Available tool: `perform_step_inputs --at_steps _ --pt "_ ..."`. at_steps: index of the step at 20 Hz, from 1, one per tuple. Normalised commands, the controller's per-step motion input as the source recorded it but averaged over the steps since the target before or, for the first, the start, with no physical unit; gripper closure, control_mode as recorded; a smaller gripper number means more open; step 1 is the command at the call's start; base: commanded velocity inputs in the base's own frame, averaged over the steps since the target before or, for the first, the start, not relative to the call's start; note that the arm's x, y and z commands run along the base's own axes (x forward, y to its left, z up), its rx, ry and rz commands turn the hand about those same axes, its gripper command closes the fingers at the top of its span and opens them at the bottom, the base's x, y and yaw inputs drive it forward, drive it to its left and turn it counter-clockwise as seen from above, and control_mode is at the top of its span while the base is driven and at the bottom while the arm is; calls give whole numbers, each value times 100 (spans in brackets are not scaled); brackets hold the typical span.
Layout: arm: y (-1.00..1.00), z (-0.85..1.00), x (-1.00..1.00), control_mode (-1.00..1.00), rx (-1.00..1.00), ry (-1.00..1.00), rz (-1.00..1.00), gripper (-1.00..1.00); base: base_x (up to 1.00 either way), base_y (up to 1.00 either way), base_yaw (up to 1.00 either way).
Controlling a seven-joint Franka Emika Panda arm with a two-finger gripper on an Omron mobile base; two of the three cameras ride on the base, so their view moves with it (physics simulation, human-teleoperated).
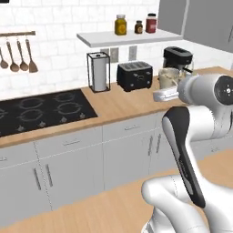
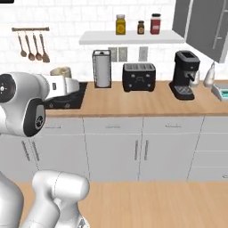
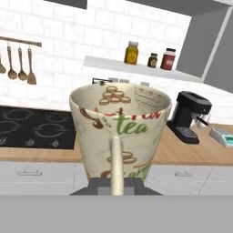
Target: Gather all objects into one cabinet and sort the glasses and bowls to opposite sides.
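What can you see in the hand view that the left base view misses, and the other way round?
Only the hand view shows the inside of the held cup and the word "tea" printed on it. Only the left base view shows the toaster and paper towel roll. Both share the cooktop, the three jars on the shelf, and the coffee machine.

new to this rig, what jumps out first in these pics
A beige patterned cup with "tea" lettering looms close in the hand view, held up in the tool above the kitchen floor. Behind it, a black toaster and coffee machine stand on the wooden counter.
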Motion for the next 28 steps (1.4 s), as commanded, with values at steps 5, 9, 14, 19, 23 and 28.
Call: perform_step_inputs --at_steps 5,9,14,19,23,28 --pt "0 0 0 100 0 0 0 100 -2 -18 -72" --pt "0 0 0 100 0 0 0 100 -27 -17 -68" --pt "0 0 0 100 0 0 0 100 -56 -15 -53" --pt "0 0 0 100 0 0 0 100 -6 -10 -24" --pt "0 0 0 100 0 0 0 100 69 -84 -7" --pt "0 0 0 100 0 0 0 100 94 -99 -2"
